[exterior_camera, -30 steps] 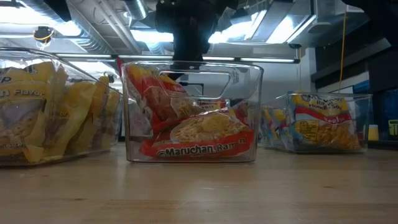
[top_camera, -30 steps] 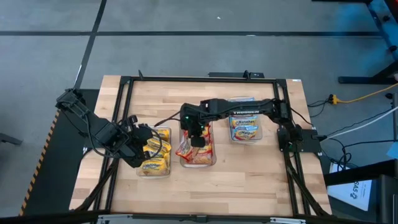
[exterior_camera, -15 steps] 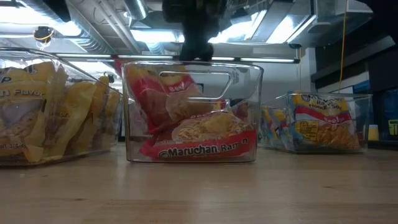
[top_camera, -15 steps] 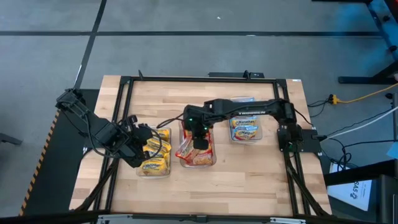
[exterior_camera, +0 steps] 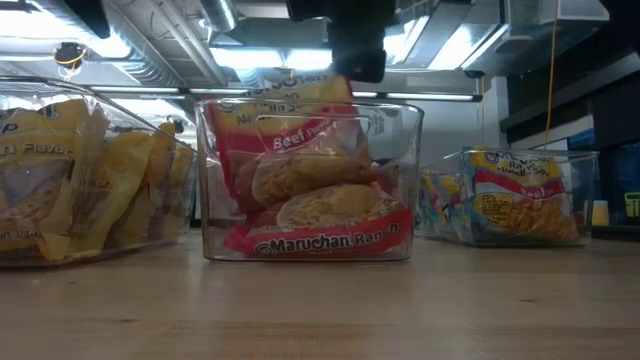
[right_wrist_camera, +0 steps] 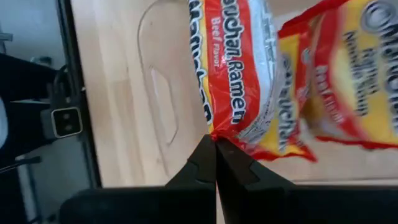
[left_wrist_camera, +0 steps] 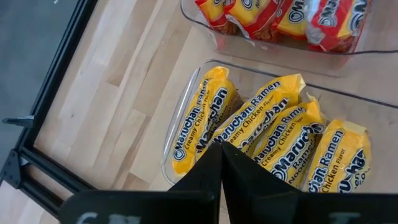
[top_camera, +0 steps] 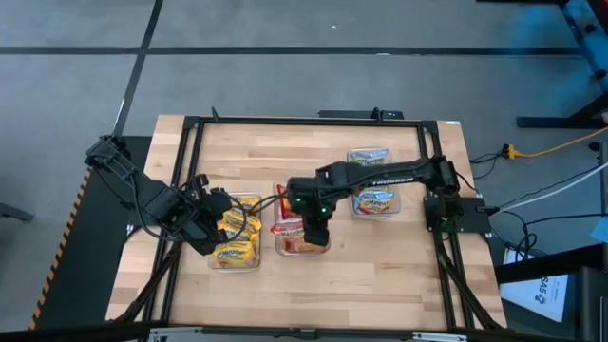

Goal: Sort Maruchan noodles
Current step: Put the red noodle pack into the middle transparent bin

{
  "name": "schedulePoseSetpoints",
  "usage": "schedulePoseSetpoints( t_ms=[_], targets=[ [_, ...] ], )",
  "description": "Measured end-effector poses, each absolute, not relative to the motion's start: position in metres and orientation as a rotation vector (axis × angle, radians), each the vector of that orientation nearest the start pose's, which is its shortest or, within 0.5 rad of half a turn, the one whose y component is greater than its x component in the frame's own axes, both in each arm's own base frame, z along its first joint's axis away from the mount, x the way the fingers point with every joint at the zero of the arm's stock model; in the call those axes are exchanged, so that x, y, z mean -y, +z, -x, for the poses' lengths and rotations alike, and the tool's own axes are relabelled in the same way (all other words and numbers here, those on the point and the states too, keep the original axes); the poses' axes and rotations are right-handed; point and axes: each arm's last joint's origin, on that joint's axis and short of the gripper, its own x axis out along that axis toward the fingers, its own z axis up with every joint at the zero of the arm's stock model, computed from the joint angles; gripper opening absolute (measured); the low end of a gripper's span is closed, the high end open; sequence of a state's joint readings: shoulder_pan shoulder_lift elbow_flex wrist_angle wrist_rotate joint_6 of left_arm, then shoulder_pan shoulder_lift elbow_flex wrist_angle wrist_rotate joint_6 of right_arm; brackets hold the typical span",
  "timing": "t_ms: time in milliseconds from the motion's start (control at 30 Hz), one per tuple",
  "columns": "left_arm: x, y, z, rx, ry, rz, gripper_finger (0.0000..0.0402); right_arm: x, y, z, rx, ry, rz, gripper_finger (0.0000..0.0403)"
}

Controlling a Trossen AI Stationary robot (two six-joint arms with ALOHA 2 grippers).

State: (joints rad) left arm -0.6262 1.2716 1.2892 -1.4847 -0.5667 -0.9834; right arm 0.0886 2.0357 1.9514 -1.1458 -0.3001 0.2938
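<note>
The wooden worktop fills the middle of the high view, ringed by a black frame. Two dark arms lie over it: the right arm reaches from the right edge toward the centre, the left arm comes in from the left edge.

Three clear trays sit in a row across the middle of the worktop. The left tray holds yellow Creamy Chicken packets, packed side by side on edge. The middle tray holds red-orange Beef packets; in the low view one lies flat at the bottom and others lean above it. The right tray holds blue-edged packets, and one more blue-edged packet lies at the far end of that tray.

The right jaws hang over the middle tray, clenched, their tips meeting at the corner edge of a red-orange Beef packet; whether they pinch that edge or only touch it I cannot tell.

The left jaws hover over the left tray, clenched on nothing, tips pointing at the yellow packets
</note>
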Motion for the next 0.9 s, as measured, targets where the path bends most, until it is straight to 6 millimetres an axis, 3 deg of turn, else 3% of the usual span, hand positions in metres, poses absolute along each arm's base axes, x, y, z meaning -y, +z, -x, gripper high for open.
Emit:
schedulePoseSetpoints(
  t_ms=[200, 500, 900],
  targets=[
    [0.102, 0.328, -0.168, -1.057, 0.513, 0.041, 0.0002, -0.058, 0.291, -0.408, -1.334, 0.144, -0.408, 0.0000],
    [0.102, 0.328, -0.167, -1.062, 0.517, 0.033, 0.0002, -0.075, 0.310, -0.401, -1.294, 0.179, -0.404, 0.0000],
    [0.101, 0.328, -0.166, -1.068, 0.521, 0.025, 0.0002, -0.068, 0.309, -0.402, -1.277, 0.152, -0.339, 0.0000]
  ],
)
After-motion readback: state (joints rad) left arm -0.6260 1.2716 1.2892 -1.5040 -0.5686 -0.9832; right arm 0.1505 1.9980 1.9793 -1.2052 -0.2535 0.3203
